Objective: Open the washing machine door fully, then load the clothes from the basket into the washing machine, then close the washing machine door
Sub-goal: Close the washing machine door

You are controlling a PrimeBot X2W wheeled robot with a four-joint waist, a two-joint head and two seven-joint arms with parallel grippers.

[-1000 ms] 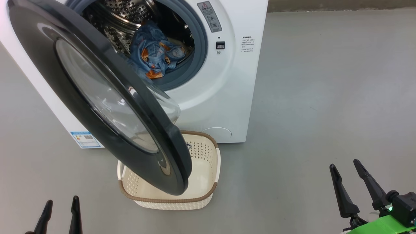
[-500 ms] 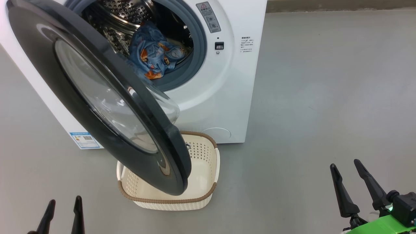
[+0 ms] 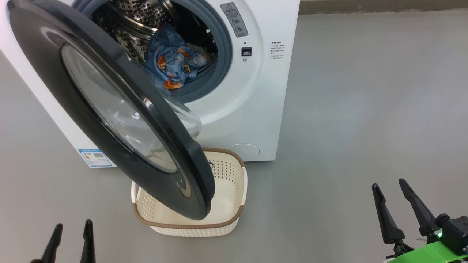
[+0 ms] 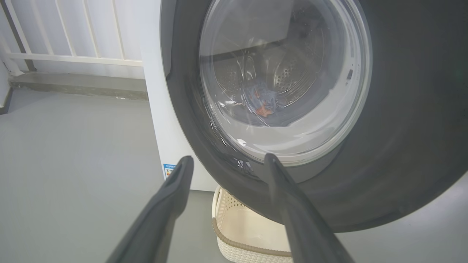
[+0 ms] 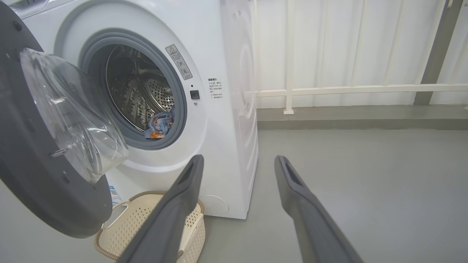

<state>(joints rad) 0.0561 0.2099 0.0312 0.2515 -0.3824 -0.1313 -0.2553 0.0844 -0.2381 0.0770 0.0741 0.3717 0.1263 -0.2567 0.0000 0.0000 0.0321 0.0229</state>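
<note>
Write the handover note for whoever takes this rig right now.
Left gripper: open, empty, low, in front of the door's outer face.
Right gripper: open, empty, off to the machine's right.
Washing machine door: swung open, overlapping the basket in the head view.
Clothes: inside the washing machine, at the front of the drum.
Basket: on the floor before the machine; its visible part is empty, the rest is hidden by the door.
Done: door opened; loading looks finished.
Left: close the door, first checking that no cloth lies on the ring.
</note>
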